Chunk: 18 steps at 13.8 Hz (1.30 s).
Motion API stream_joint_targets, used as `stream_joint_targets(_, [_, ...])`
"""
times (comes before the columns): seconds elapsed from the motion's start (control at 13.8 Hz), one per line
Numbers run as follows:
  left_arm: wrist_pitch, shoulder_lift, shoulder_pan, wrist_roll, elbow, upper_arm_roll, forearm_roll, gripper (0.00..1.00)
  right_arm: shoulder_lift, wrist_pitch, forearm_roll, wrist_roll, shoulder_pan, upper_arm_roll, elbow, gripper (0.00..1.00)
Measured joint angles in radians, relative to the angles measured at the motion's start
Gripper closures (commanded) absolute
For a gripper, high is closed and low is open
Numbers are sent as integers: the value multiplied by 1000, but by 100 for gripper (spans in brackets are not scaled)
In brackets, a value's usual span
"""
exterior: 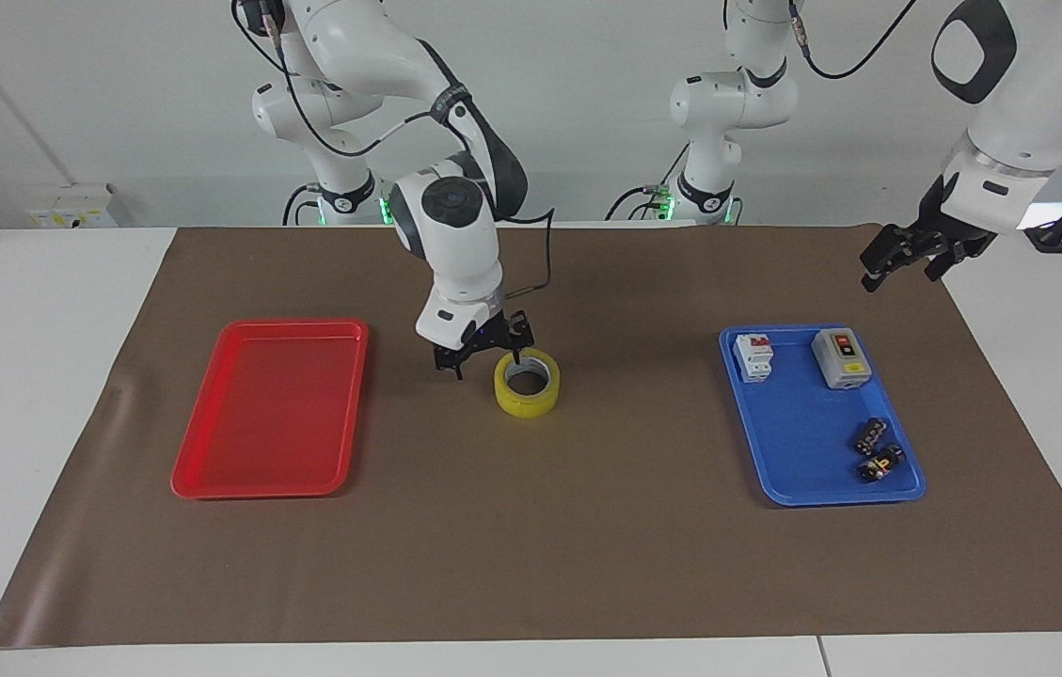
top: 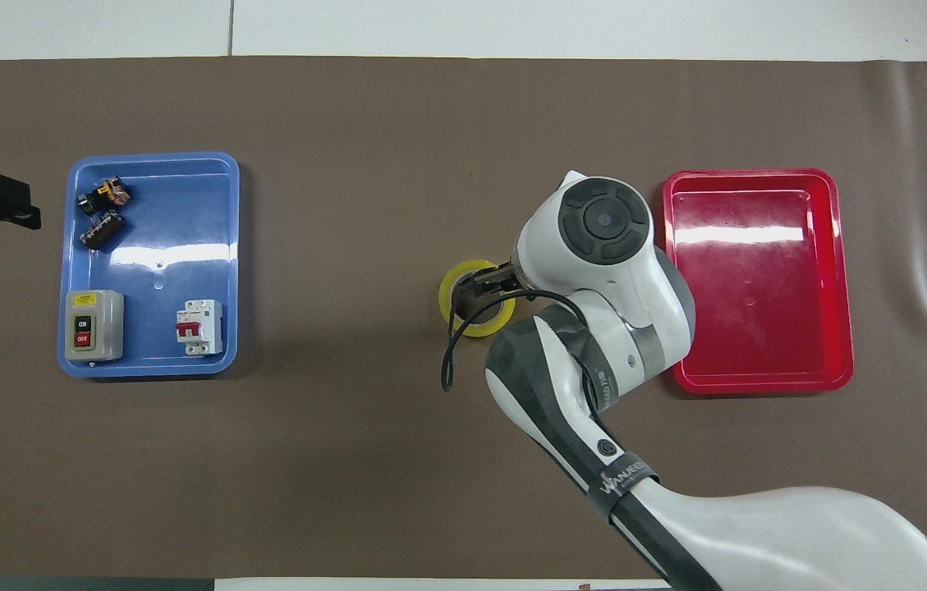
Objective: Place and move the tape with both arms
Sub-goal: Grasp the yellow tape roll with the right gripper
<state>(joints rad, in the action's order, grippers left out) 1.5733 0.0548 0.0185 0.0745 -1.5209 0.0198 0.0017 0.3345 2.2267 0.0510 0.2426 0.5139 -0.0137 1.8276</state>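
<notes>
Brown paper (exterior: 531, 564) covers the white surface (exterior: 23, 376) almost to its edges, and wide bare paper surrounds the tape (exterior: 527, 395). With twelve o'clock away from the robots, a red tray (exterior: 272, 324) lies at three. A blue tray (exterior: 794, 442) at nine holds a grey switch box (exterior: 841, 358), a white breaker (exterior: 753, 357) and two small dark parts (exterior: 879, 449). The tape, a translucent yellow ring, lies flat in the centre. The right arm (exterior: 451, 226) has its jaws open above the ring's three o'clock wall, gripping nothing. The left arm (exterior: 1001, 141) hangs over the paper's nine o'clock edge, jaws apart and empty.
</notes>
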Motion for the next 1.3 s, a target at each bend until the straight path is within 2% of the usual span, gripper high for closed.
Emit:
stream_joint_targets(0.22, [-14, -1, -3, -23, 2, 0, 0, 0, 57, 38, 0, -21, 24, -1, 3, 0])
stream_joint_targets(0.58, [-19, -1, -2, -30, -6, -2, -1, 0, 60, 123, 0, -141, 27, 0, 83, 0])
stream_joint_targets(0.65, [-21, -1, -1, -30, -6, -3, -1, 0, 60, 149, 0, -147, 27, 1, 98, 10])
stream_joint_targets(0.72, [-25, -1, 0, -30, -6, -4, -1, 0, 60, 166, 0, -149, 26, 1, 108, 39])
stream_joint_targets(0.8, [-29, -3, 0, -30, -6, -5, -1, 0, 59, 172, 0, -151, 26, 1, 114, 84])
stream_joint_targets(0.87, [-34, -6, 0, -31, -8, -6, -1, 0, 58, 172, 0, -152, 26, 1, 116, 100])
stream_joint_targets(1.3, [-37, -58, -1, -32, -56, -5, -1, 0, 52, 143, 1, -85, 25, 2, 106, 100])
